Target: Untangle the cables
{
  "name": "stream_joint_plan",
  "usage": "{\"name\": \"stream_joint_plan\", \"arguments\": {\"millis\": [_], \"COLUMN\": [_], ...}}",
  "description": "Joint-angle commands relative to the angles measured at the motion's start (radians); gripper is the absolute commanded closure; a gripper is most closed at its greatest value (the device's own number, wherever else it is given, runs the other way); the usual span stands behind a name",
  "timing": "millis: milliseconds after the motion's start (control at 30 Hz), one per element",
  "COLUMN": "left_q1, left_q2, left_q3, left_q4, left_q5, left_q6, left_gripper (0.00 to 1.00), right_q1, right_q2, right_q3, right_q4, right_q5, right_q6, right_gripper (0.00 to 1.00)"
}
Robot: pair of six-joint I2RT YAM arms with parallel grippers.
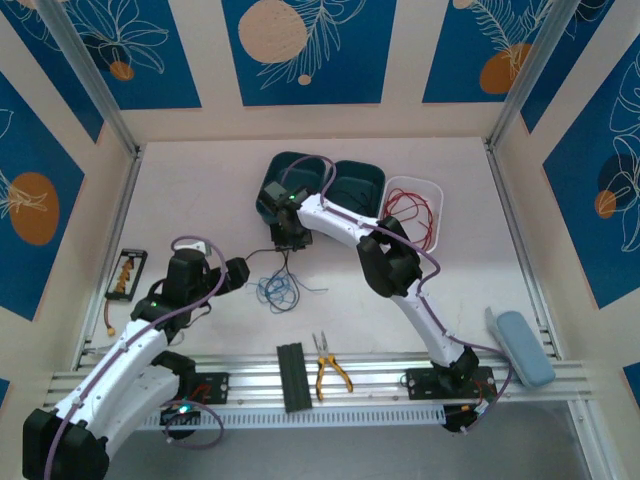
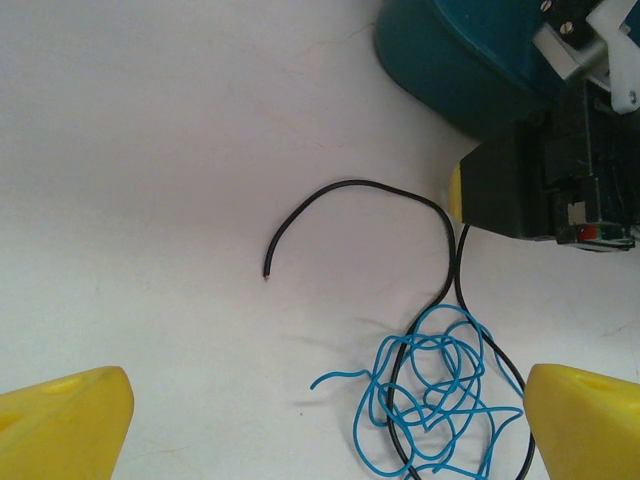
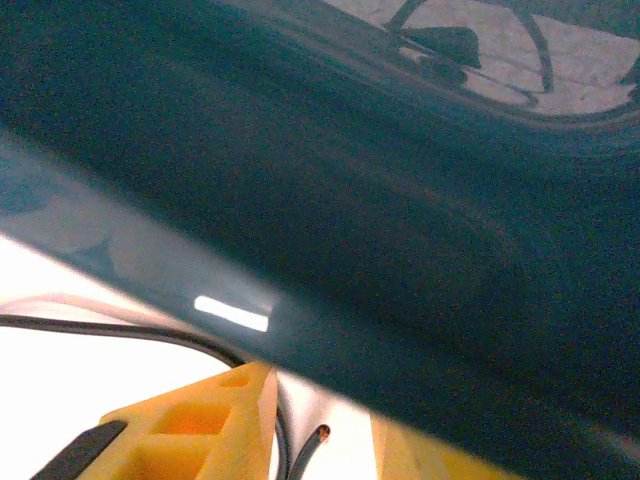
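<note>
A tangle of blue cable [image 1: 277,290] [image 2: 432,385] lies on the white table with a black cable [image 2: 350,183] [image 1: 262,255] threaded through it. One end of the black strand curls free to the left. Its other part runs up between the yellow fingers of my right gripper [image 3: 325,440] [image 1: 290,240], which sits low against the teal bin [image 3: 350,200]. Those fingers stand apart, with the black strand along the left one and a cut wire end in the gap. My left gripper [image 2: 325,430] [image 1: 240,272] hovers wide open just left of the blue tangle, holding nothing. Red cables [image 1: 410,212] lie in the white tray [image 1: 412,182].
Two teal bins [image 1: 358,175] stand at the back beside the white tray. Yellow-handled pliers [image 1: 330,368] and a black bar [image 1: 292,377] rest on the near rail. A light blue case [image 1: 520,345] lies at the right, and a black and orange part [image 1: 125,275] at the left.
</note>
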Motion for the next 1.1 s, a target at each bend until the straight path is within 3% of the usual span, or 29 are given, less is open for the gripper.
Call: {"name": "stream_joint_plan", "arguments": {"millis": [0,600,767,1067], "left_q1": [0.013,0.012,0.013,0.013], "left_q2": [-0.004,-0.004,0.004,0.022], "left_q3": [-0.011,-0.013,-0.01,-0.006], "left_q4": [-0.008,-0.008,0.003,0.015], "left_q5": [0.022,0.02,0.025,0.036], "left_q6": [-0.004,-0.002,-0.003,0.002], "left_gripper": [0.0,0.0,0.0,0.0], "right_q1": [0.005,0.024,0.029,0.031], "right_q2": [0.031,0.001,-0.026,-0.153], "right_q3": [0.046,-0.037,-0.046,0.009], "right_q4": [-0.023,-0.047,-0.02,-0.045], "right_q5": [-0.027,-0.009,-0.043,-0.035], "right_q6": [0.003,0.035,0.032,-0.015], "right_gripper": [0.7,0.85,1.0,1.0]}}
